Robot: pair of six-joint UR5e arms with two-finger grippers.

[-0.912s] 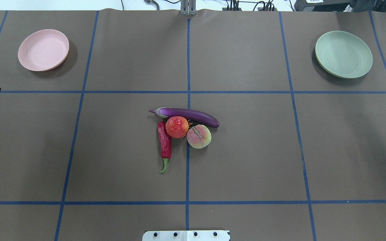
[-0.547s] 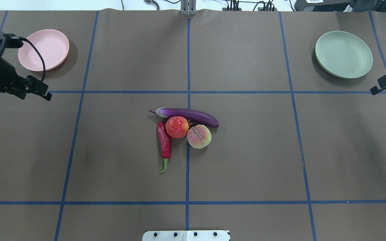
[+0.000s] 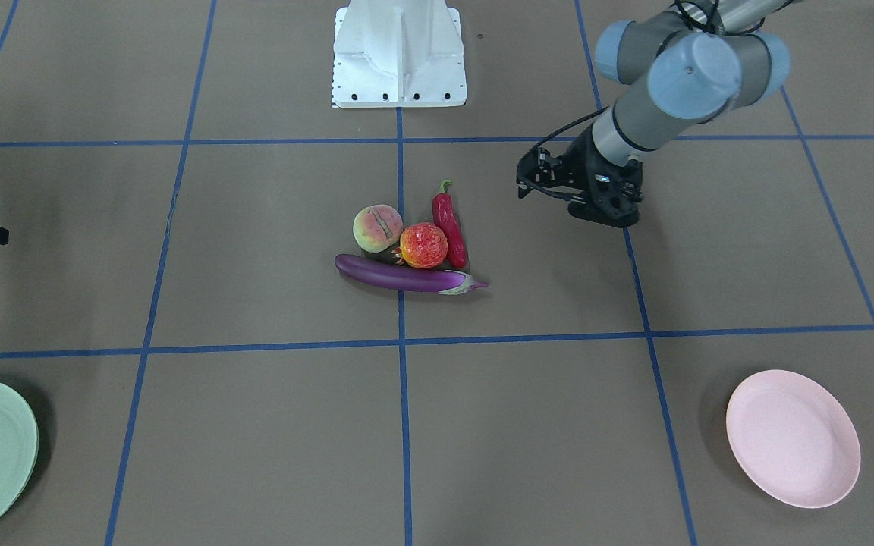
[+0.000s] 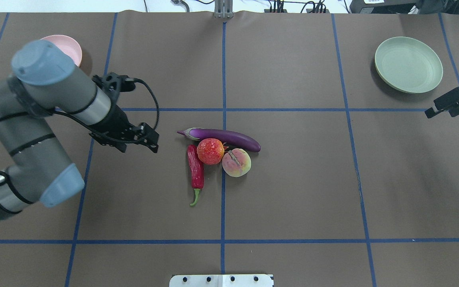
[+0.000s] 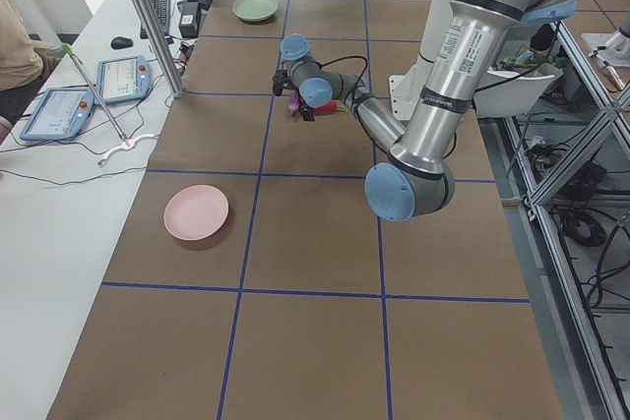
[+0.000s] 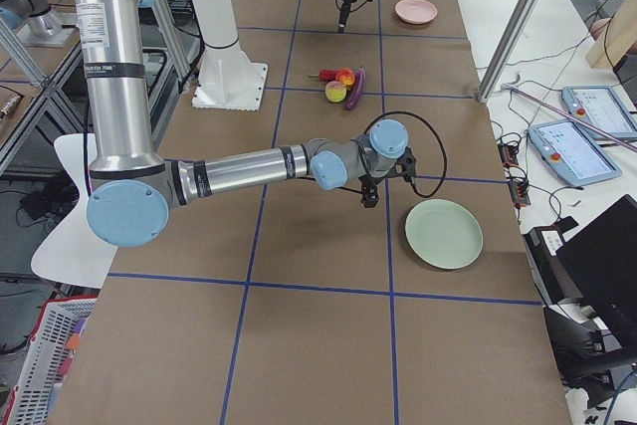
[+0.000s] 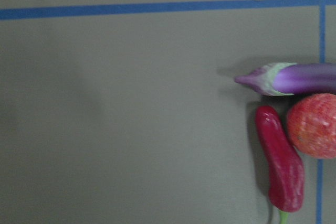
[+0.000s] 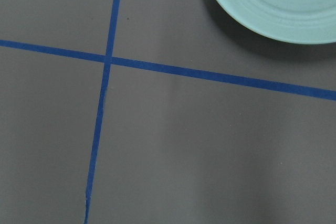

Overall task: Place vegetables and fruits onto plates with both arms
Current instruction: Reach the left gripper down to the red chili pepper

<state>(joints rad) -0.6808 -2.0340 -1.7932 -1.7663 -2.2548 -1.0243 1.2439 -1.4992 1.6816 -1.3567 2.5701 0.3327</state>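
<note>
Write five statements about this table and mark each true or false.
1. The pink plate and the green plate are empty. True.
2. The eggplant lies on the pink plate. False: it lies on the table, beside the bumpy red fruit.
3. The left gripper holds the chili. False: it is apart from it.
4. The bumpy red fruit sits between the chili and the peach. True.
5. The right gripper is over the peach. False: it is near the green plate.

Eggplant [image 4: 229, 137], chili [image 4: 195, 169], peach [image 4: 236, 162], fruit [image 4: 210, 151] clustered ctr.

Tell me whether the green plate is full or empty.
Empty. The green plate shows only its bare inside; the eggplant, chili, peach and bumpy fruit lie clustered elsewhere.
</note>
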